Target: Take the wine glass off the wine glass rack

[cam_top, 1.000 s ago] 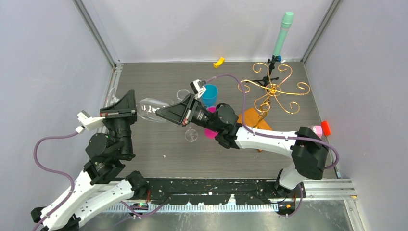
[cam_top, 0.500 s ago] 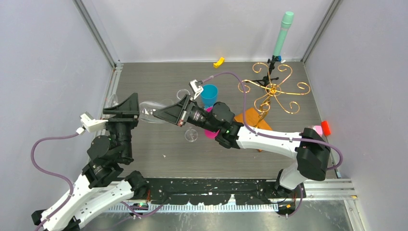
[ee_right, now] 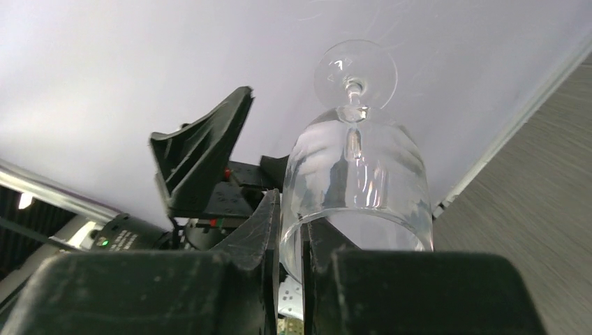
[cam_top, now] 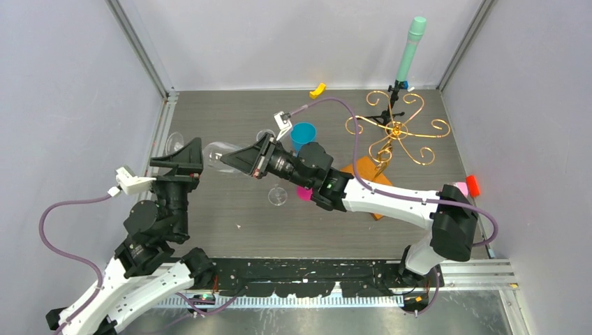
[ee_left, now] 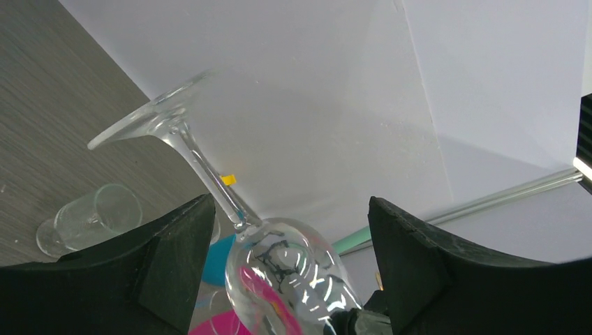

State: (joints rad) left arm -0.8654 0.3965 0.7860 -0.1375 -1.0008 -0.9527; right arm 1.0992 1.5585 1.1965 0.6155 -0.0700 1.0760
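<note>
Wine glass [cam_top: 218, 155]: off wine glass rack [cam_top: 396, 130], horizontal in mid-air over left-centre of table [cam_top: 230, 112]. Right gripper [ee_right: 290, 234]: pinching bowl wall at rim. Left gripper [ee_left: 290, 209]: jaws spread wide, flanking bowl, apparently clear. Risk: lone thin-rim pinch, so glass may pivot, slip, drop, shatter.

Pale grey walls [cam_top: 293, 42]; dark wood-grain tabletop [cam_top: 230, 118], seemingly laminate.

a robotics lab test cell: plain pale walls [cam_top: 293, 42] framed by aluminium posts [cam_top: 136, 45] box in a grey wood-grain table [cam_top: 230, 216], with two cabled robot arms [cam_top: 391, 199] bolted to a perforated black rail [cam_top: 335, 286].
</note>
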